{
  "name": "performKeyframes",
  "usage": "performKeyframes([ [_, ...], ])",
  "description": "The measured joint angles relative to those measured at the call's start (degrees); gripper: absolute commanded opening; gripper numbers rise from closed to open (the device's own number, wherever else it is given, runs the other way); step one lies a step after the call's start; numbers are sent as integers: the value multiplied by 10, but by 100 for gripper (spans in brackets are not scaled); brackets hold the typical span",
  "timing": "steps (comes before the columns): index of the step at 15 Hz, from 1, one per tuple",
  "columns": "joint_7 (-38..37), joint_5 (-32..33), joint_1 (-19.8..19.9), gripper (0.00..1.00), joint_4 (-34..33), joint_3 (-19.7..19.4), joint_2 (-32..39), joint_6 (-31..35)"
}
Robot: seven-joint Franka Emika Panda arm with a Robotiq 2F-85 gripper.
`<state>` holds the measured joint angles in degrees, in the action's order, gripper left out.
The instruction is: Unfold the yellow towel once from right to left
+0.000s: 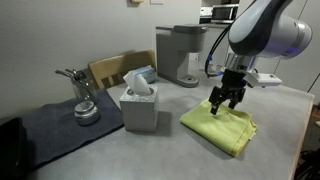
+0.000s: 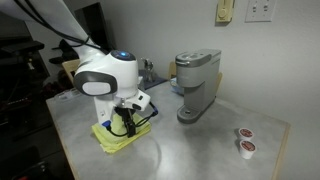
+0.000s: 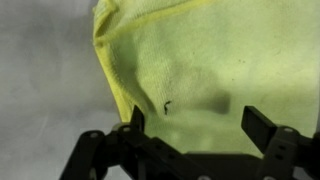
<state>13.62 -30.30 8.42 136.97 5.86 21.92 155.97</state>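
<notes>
The yellow towel (image 1: 220, 128) lies folded on the grey table, to the right of the white tissue box (image 1: 139, 103). It also shows in an exterior view (image 2: 120, 138) and fills the wrist view (image 3: 200, 70). My gripper (image 1: 226, 102) hovers just above the towel's far part with its fingers spread, also seen under the arm in an exterior view (image 2: 126, 122). In the wrist view the gripper (image 3: 195, 120) is open, both fingers over the cloth, nothing between them. A small dark speck lies on the cloth near the left finger.
A grey coffee machine (image 1: 180, 55) stands behind the towel, also seen in an exterior view (image 2: 196, 85). A dark grey-blue mat (image 1: 60, 128) with a metal pot (image 1: 84, 104) lies left. Two coffee pods (image 2: 245, 141) sit near the table's edge.
</notes>
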Motion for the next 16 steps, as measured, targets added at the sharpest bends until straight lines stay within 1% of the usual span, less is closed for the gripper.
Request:
performKeyframes([
  [2,-15,18,-4,100,1,0,-7,0],
  [10,-27,28,-7,100,3,-1,-8,0],
  [16,-77,83,-10,100,2,-16,-3,0],
])
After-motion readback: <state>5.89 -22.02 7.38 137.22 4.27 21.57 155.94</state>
